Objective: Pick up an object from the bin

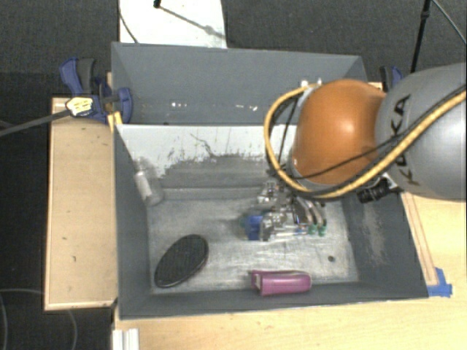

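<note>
Blue piece (253, 227), small and blocky, lies on the floor of the bin (233, 86) slightly right of centre, at the left side of the gripper (283, 223). It is touching the gripper or just beside it; can't tell which. The gripper is down at floor level. Its metal parts read as one cluttered cluster, so I can't tell if it is wide, narrow or holding the blue piece. Nearest neighbours: a purple tube (281, 281) lies flat along the front wall, just below the gripper, near it but apart. A black oval pad (181, 259) sits in the front-left part of the floor, tilted on the diagonal, well apart from the blue piece. A small grey cylinder (144, 184) rests against the left wall near the back, well apart from everything else. Nothing sits on top of the blue piece or between it and the gripper. The arm's orange cover (336, 130) with its looped cable (271, 133) hangs over the back-right part of the bin and hides the floor under it. Open room: bare scuffed floor behind and to the left of the blue piece, up to the back and left walls. There is also a bare strip between the gripper and the right wall, with one small dark speck (332, 258) on it. The front edge is tighter, with the purple tube lying along it.
</note>
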